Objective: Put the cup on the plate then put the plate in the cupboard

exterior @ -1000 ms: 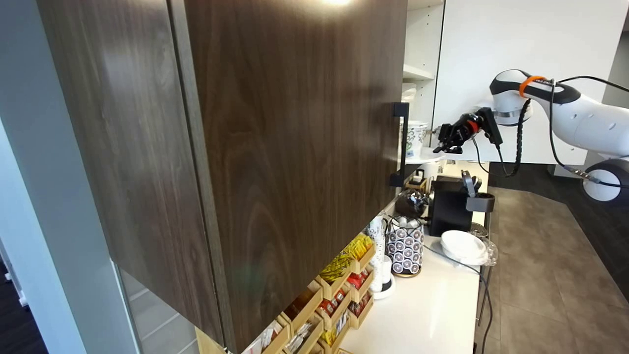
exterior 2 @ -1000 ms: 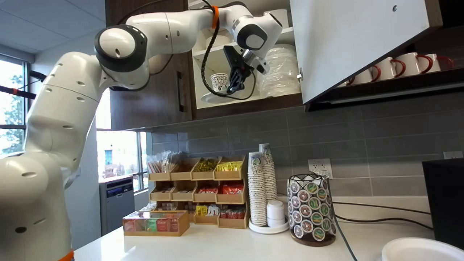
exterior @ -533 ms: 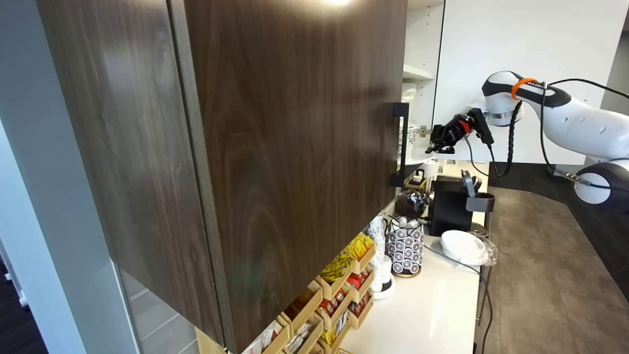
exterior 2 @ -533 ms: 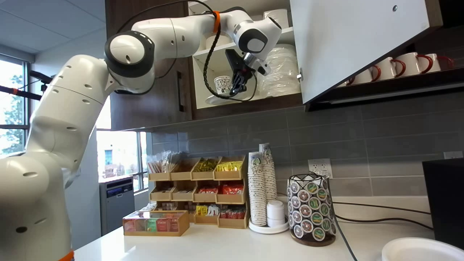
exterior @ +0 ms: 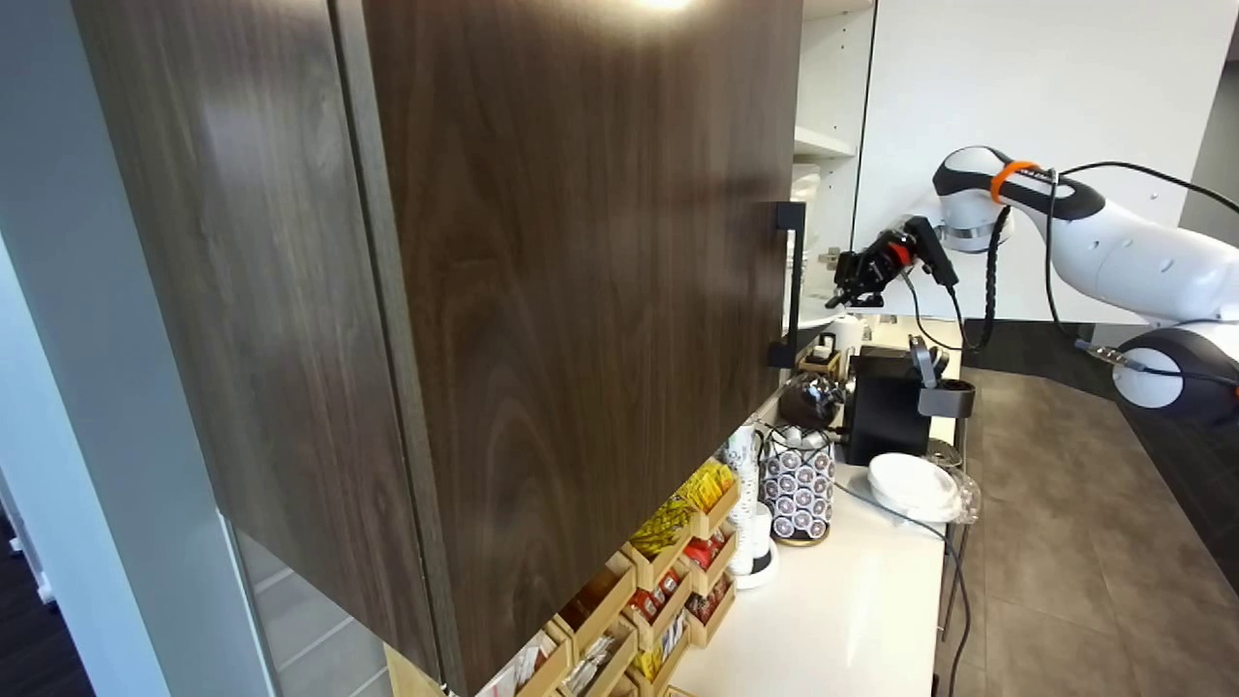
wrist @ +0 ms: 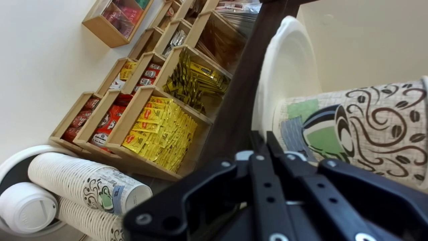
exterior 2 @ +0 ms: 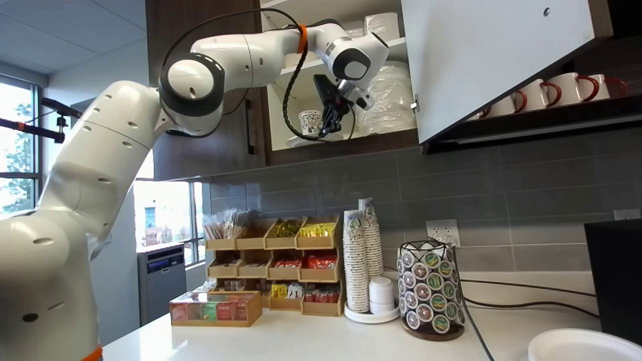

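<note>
one view alone, the wrist's, shows green-and-blue print on the brown-swirled paper cup [wrist: 374, 129], upright on a plain white plate [wrist: 294, 63] in the mouth of the cupboard [exterior 2: 303, 93]; the gripper [wrist: 264, 135] pinches its rim.

Farther into the cupboard [exterior 2: 307, 95]: plate [wrist: 287, 67] and cup [wrist: 354, 124]

Over the past second the tool [wrist: 264, 136] has advanced toward the cupboard and dipped slightly, taking both along. In an exterior view the cup, earlier visible past the brown cabinet [exterior: 581, 290], is now mostly hidden behind it, and less of the plate shows beyond its edge. In an exterior view plate and cup appear lower, nearer the dark front ledge [exterior 2: 351, 146], and the arm [exterior 2: 193, 86] hangs lower, its elbow shifted rightward in the picture.
</note>
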{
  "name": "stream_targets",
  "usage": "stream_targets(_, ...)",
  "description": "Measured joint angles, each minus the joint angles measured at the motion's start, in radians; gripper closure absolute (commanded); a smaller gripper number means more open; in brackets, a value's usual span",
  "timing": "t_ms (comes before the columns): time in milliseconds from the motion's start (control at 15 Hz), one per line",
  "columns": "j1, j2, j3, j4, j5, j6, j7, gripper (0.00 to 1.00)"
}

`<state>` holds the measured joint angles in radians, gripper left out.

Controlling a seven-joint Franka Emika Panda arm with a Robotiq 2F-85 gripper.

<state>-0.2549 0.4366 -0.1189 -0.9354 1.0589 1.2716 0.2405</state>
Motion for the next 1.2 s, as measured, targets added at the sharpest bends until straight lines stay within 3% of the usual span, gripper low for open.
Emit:
stream_targets(400, 0.003, 0.035, 0.021, 0.053, -0.006, 0.0, 0.053, 0.97)
stream_targets(467, 0.004, 0.04, 0.025, 0.061, -0.006, 0.0, 0.058, 0.76)
stream_targets(1133, -0.006, 0.058, 0.031, 0.126, -0.04, 0.0, 0.07, 0.04)
stream_targets(1200, -0.01, 0.054, 0.027, 0.131, -0.04, 0.0, 0.068, 0.0)
